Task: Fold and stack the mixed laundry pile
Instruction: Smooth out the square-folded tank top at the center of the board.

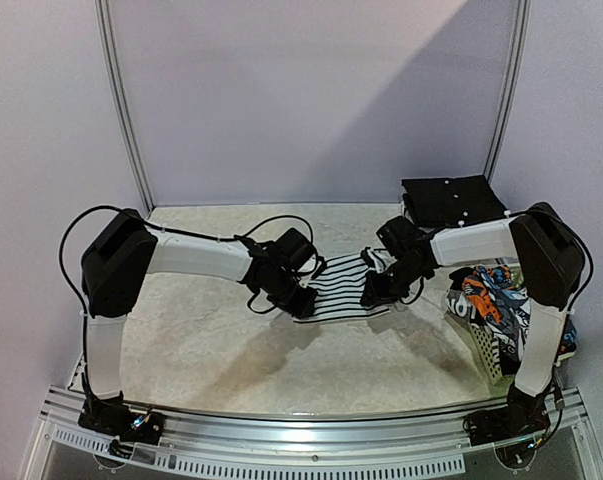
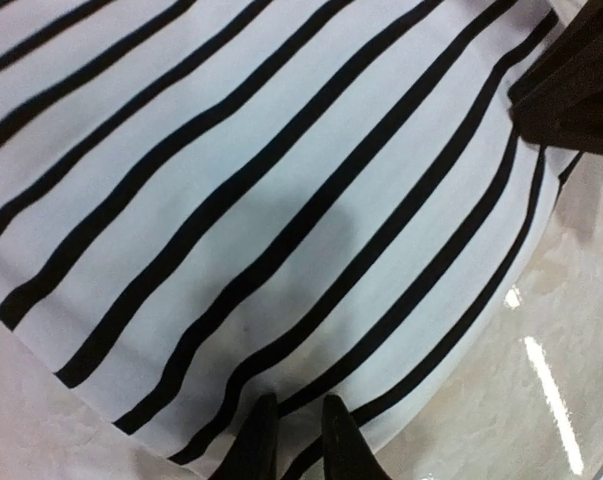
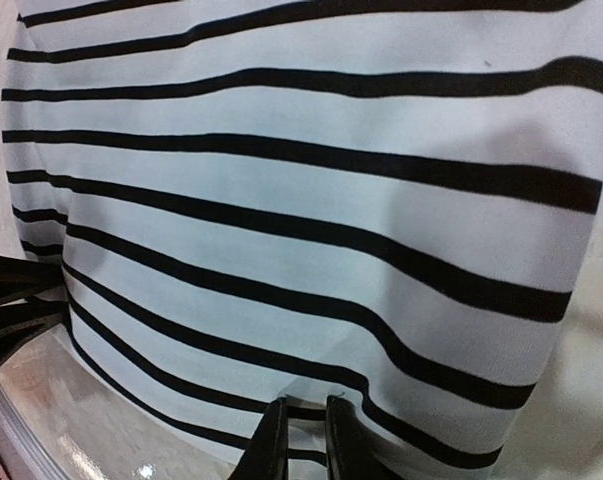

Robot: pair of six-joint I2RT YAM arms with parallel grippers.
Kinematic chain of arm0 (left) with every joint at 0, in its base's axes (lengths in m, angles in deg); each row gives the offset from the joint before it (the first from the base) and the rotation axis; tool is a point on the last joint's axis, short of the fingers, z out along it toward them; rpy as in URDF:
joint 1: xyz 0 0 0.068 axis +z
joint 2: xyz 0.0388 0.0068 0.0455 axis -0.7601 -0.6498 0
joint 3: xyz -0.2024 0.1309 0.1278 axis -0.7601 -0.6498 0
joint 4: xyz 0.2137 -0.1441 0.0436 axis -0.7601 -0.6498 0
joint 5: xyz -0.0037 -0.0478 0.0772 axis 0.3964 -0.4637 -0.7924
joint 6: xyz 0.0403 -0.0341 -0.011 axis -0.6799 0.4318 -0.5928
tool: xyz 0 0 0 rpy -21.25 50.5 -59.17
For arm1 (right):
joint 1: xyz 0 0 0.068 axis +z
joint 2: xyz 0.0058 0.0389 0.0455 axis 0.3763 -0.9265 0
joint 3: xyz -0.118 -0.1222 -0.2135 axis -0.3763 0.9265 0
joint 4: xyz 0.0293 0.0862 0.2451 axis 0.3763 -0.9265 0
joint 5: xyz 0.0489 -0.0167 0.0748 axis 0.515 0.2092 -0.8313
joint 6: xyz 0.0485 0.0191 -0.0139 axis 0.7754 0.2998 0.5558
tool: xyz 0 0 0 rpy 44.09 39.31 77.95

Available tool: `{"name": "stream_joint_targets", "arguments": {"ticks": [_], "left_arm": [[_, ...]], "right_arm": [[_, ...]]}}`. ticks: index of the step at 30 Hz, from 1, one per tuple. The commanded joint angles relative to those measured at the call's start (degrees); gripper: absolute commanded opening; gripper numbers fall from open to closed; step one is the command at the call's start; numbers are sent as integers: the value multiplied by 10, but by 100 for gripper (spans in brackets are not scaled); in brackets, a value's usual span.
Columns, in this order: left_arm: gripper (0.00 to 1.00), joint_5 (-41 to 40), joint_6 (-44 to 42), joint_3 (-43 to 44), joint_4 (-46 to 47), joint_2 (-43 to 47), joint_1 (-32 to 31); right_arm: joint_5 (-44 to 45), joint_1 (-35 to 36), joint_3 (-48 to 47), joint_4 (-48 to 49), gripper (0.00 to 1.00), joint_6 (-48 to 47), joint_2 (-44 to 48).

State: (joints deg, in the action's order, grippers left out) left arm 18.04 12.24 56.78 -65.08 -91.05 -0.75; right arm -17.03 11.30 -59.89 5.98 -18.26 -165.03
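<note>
A white garment with thin black stripes (image 1: 341, 287) is stretched between my two grippers over the middle of the table. My left gripper (image 1: 303, 300) is shut on its left near edge; in the left wrist view the cloth (image 2: 281, 200) fills the frame and the gripper (image 2: 299, 425) pinches its hem. My right gripper (image 1: 373, 292) is shut on its right edge; the right wrist view shows the cloth (image 3: 301, 200) and the gripper (image 3: 303, 425) pinching it. A garment with orange, blue, white and black print (image 1: 491, 295) lies in the basket at the right.
A white lattice basket (image 1: 486, 350) stands at the right beside the right arm. A stack of folded dark clothes sits at the back right. The table top (image 1: 201, 340) is pale and mottled, with a metal rail (image 1: 311, 430) at the near edge.
</note>
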Motion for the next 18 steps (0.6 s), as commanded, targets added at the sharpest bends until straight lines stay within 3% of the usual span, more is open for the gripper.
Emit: {"name": "stream_joint_targets", "arguments": {"ticks": [1,8,13,18], "left_arm": [[17,-18,11,-50,15,22,-5],[16,-80,0,-97,-1,73,-6],[16,-100,-16,-60,-41,113,-7],[17,-101,-21,-1,-62,107,-7]], "right_arm": [[23,1,36,-3,15,24,11],[-1,35,49,-14,19,40,52],[0,33,1,-35,29,35,96],[1,12,-66,-44,37,20,84]]}}
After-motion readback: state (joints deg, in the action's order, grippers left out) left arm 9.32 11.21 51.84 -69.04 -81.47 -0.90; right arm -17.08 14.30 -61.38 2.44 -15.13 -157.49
